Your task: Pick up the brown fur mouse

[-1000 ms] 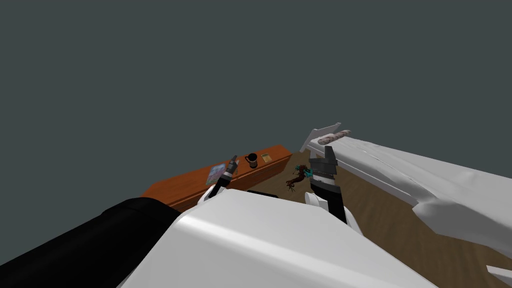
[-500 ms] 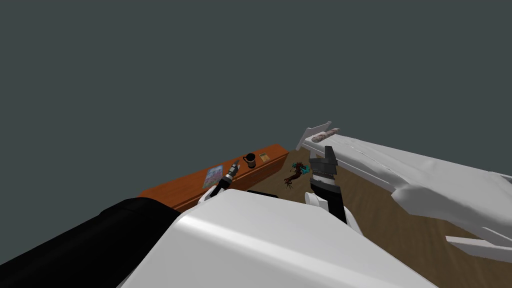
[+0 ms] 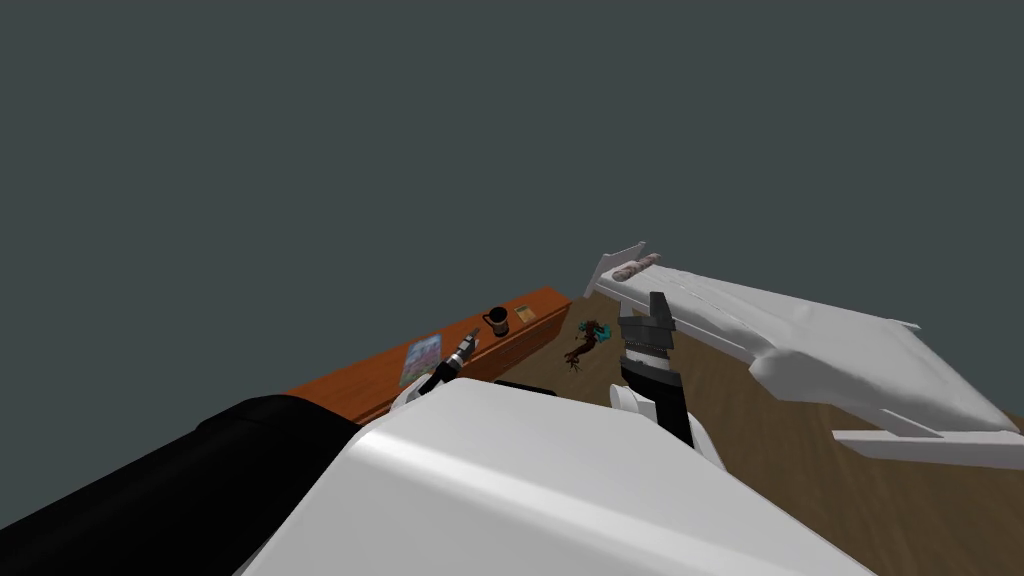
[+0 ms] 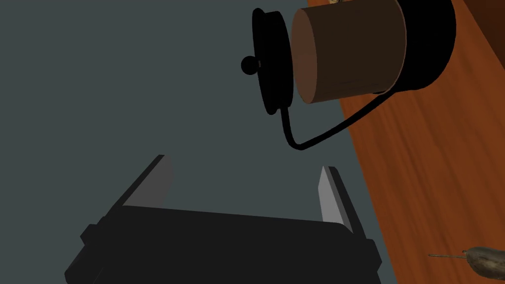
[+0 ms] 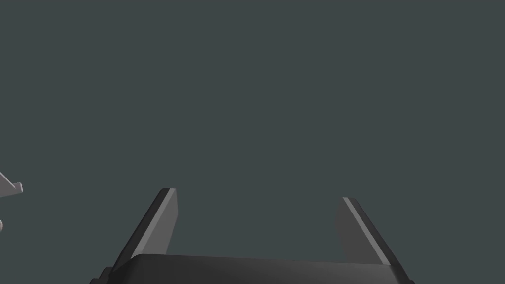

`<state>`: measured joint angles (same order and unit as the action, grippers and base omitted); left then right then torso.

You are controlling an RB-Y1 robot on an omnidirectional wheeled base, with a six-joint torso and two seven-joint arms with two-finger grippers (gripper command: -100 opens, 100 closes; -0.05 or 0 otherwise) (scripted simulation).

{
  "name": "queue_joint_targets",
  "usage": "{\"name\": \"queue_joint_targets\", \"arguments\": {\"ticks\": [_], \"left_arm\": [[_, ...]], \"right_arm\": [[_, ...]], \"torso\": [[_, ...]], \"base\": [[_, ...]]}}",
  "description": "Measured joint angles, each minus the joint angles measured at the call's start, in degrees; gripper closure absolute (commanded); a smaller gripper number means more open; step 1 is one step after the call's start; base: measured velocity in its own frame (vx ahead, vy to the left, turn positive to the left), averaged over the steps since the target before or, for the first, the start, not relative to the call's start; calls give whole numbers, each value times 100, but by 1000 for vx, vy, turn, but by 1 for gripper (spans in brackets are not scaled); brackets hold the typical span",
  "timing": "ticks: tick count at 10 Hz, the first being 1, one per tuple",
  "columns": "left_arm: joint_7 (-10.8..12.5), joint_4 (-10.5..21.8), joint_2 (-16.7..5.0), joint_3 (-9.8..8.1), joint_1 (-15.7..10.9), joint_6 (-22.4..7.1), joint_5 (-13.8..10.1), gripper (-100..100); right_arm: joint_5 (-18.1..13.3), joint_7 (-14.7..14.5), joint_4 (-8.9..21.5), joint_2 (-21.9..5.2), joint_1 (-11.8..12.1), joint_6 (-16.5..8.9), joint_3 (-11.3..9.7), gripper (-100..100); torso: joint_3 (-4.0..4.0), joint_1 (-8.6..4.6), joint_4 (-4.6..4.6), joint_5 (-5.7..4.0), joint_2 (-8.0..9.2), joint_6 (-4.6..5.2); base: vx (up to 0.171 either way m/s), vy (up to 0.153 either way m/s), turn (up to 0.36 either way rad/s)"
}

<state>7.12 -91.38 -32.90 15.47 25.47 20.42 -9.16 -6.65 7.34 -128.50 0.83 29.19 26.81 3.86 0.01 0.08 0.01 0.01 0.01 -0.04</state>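
Your L gripper (image 4: 245, 163) is open, empty, by the edge of the orange wood top (image 4: 444, 148), w/ a dark pot (image 4: 350, 49) ahead. The mouse (image 4: 486, 260) lies on that top beside the gripper body, well apart from the pot. Its long axis runs approx. crosswise to the top's edge, thin tail toward that edge, body partly cut off. Bare wood btw mouse and pot. R gripper (image 5: 257, 194) open too, center of head view.

Wide gap in left claw (image 4: 245, 165) free; brown pot (image 4: 350, 54) stands just ahead on wooden cabinet (image 4: 434, 162).
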Motion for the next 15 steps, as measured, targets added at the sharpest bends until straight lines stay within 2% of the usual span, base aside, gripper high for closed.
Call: {"name": "queue_joint_targets", "arguments": {"ticks": [4, 5, 6, 8, 10, 12, 15], "left_arm": [[172, 734, -427, 509, -206, -270, -56, -100], [279, 929, -641, 685, -321, -400, -106, -100], [305, 1031, -683, 759, -315, -488, -108, -100], [388, 1343, -940, 1050, -388, -662, -150, -100], [445, 1688, -1043, 1272, -557, -856, -171, -100], [561, 1911, -1307, 1499, -626, -1023, -231, -100], [754, 2531, -1602, 2013, -996, -1294, -321, -100]], "right_arm": [[0, 0, 0, 0, -1, 0, 0, 0], [0, 0, 0, 0, -1, 0, 0, 0], [0, 0, 0, 0, 0, 0, 0, 0], [0, 0, 0, -1, -1, 0, 0, 0], [0, 0, 0, 0, -1, 0, 0, 0], [0, 0, 0, -1, 0, 0, 1, 0], [0, 0, 0, -1, -1, 0, 0, 0]], "torso": [[1, 11, 1, 2, 3, 4], [2, 15, 1, 2, 3, 4], [2, 12, 1, 3, 3, -1], [2, 14, 1, 2, 5, 2], [0, 10, 0, 2, -1, 3], [0, 16, 0, 3, -1, -2], [0, 19, 1, 3, 0, 2]], "base": [[-19, 40, -229], [-16, 41, -133], [-14, 34, -206], [-22, 44, -207], [-17, 41, -251], [-16, 44, -147], [-25, 59, -307]]}}
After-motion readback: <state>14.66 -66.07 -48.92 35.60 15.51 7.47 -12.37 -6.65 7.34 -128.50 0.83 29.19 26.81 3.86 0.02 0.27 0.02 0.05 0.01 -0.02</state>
